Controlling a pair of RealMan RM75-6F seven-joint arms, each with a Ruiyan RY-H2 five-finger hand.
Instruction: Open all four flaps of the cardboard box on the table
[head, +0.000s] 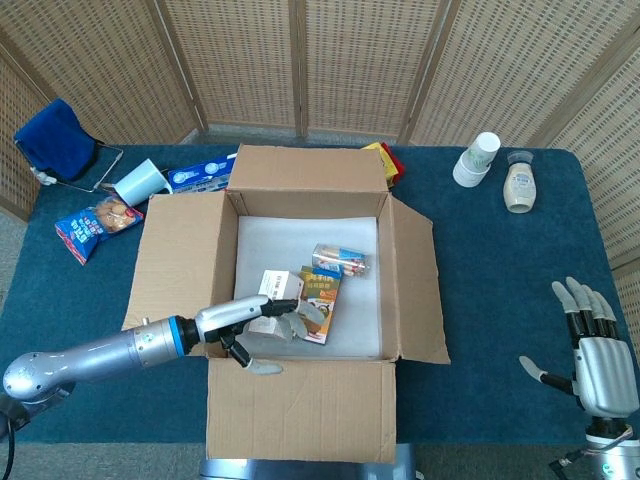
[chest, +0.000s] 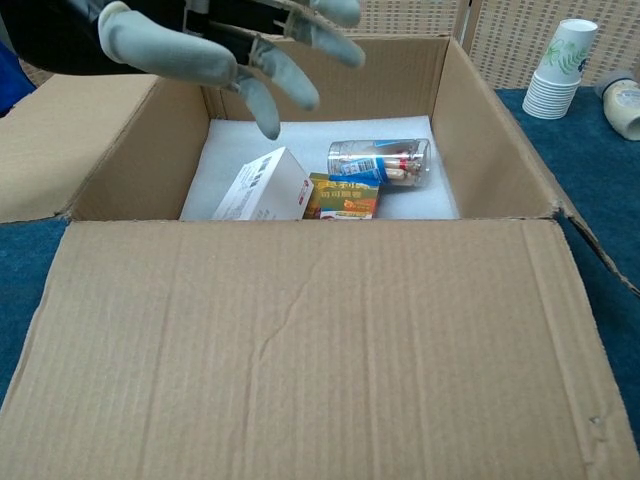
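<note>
Wicker screens back a blue counter (head: 500, 270) where the cardboard box (head: 180, 260) stands, all flaps folded out. The left hand (head: 262, 325), fingers spread and empty, hovers over its near edge. No package writing is legible. Only the head view shows the right hand (head: 597, 362), spread, far right.

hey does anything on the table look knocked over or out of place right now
Two things lie on their sides: the blue cup at the table's far left, and the clear bottle inside the cardboard box. Nothing looks spilled or damaged.
</note>
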